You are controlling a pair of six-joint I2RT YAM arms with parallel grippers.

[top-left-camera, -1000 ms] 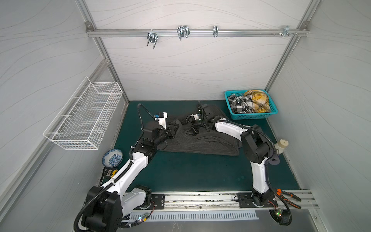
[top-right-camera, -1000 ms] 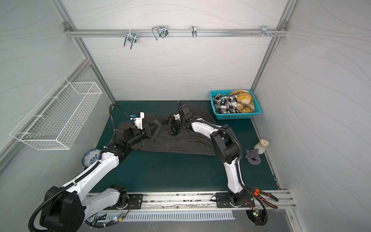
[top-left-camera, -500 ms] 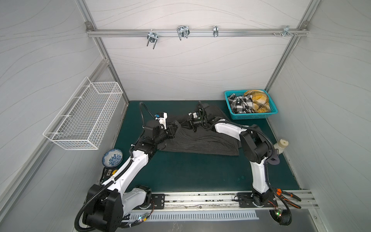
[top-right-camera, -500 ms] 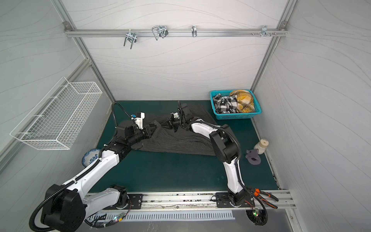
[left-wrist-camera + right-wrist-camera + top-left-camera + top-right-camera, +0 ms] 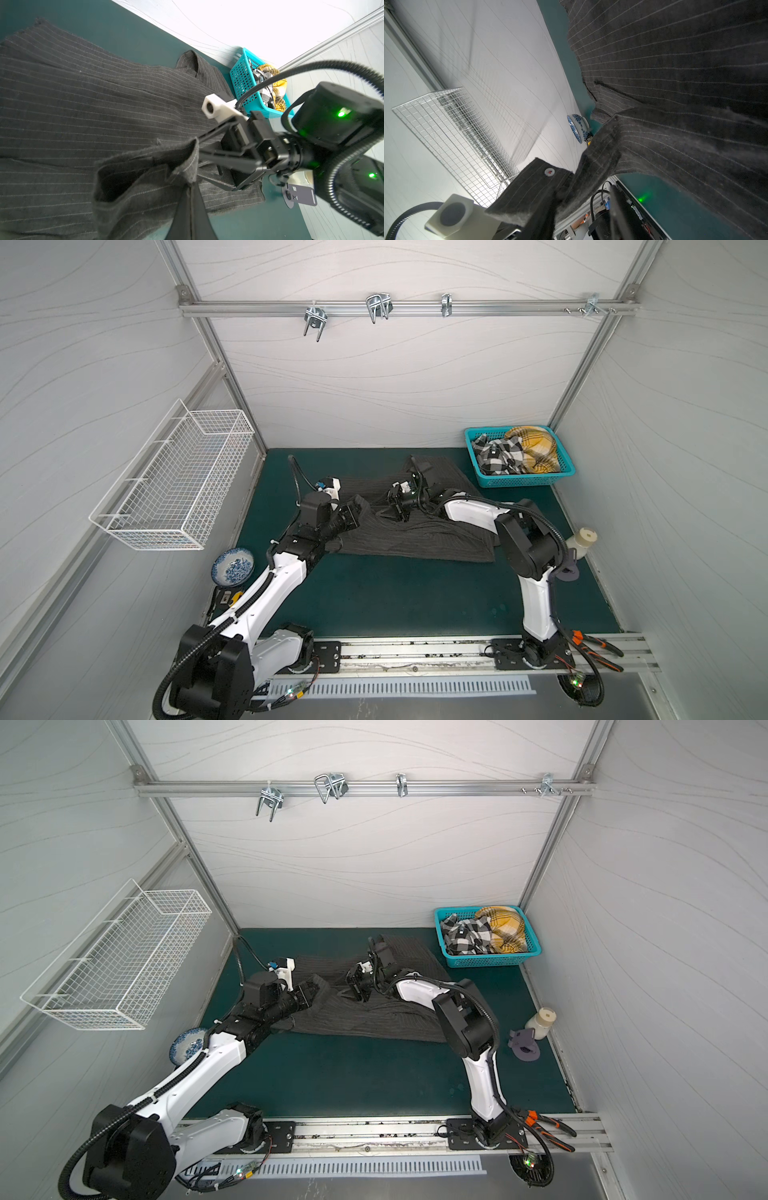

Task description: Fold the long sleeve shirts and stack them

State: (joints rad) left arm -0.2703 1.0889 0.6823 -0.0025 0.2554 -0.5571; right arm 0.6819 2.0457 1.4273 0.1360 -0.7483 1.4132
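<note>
Three shirts total: the pinstriped shirt [image 5: 415,539] is lying spread over the tabletop [image 5: 395,593] toward 12 o'clock. The checked shirt [image 5: 496,454] and yellow plaid shirt [image 5: 534,448] are sitting bunched in one teal basket [image 5: 519,481] at 2 o'clock. The left pincer [image 5: 360,509] is pinching a raised fold. The right pincer [image 5: 382,512] is sitting with its jaws apart, the cuff [image 5: 529,191] draping across. One patterned bowl [image 5: 232,567] is sitting at 8 o'clock.

Pinstriped shirt [image 5: 415,539]: dark charcoal, thin pale stripes. Its button [image 5: 549,171]: pale grey, red at the holes. Checked shirt [image 5: 496,456]: black and white. Plaid shirt [image 5: 536,448]: mustard yellow, dark lines. Plastic basket [image 5: 523,480]: turquoise. Mat [image 5: 395,593]: deep teal-green. Bowl [image 5: 232,568]: white, blue-patterned. Wire basket [image 5: 174,489]: white. My left arm [image 5: 282,585] and right arm [image 5: 536,605]: white shells, black joints.
</note>
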